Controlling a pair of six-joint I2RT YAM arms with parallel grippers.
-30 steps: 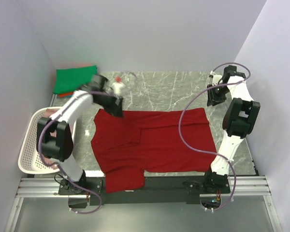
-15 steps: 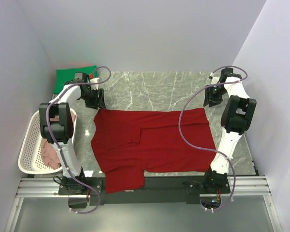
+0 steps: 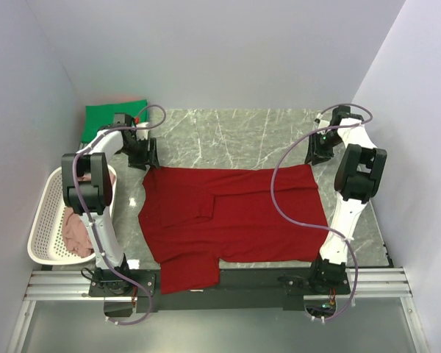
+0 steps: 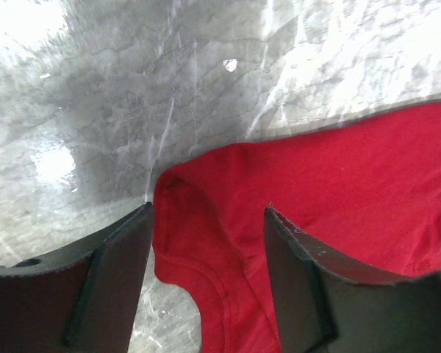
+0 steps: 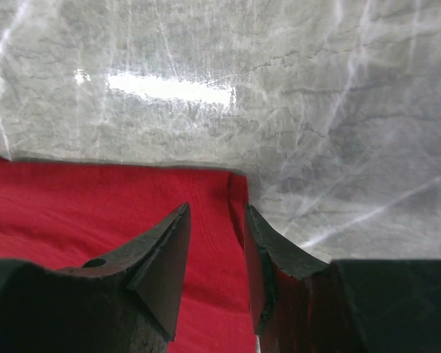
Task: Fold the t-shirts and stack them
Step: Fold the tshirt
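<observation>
free: table (image 3: 235, 132) beyond red t-shirt (image 3: 235, 217) | left: basket (image 3: 38, 232), green t-shirt (image 3: 106, 121)

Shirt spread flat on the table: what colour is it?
Plain dark red, with no print. The shirt shows best, and whole, in the top view.

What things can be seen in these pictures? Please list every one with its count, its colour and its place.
dark red t-shirt: 1, dark red, spread flat across the middle of the table, one sleeve hanging over the near edge
green t-shirt: 1, green, folded, at the far left corner
orange-red cloth: 1, orange-red, only an edge showing at the green t-shirt
basket: 1, white lattice, beside the table on the left
pink cloth: 1, dusty pink, crumpled in the basket
table: 1, grey marble pattern
left gripper: 1, black, open, over the shirt's far left corner
right gripper: 1, black, open by a narrow gap, over the shirt's far right corner
</observation>
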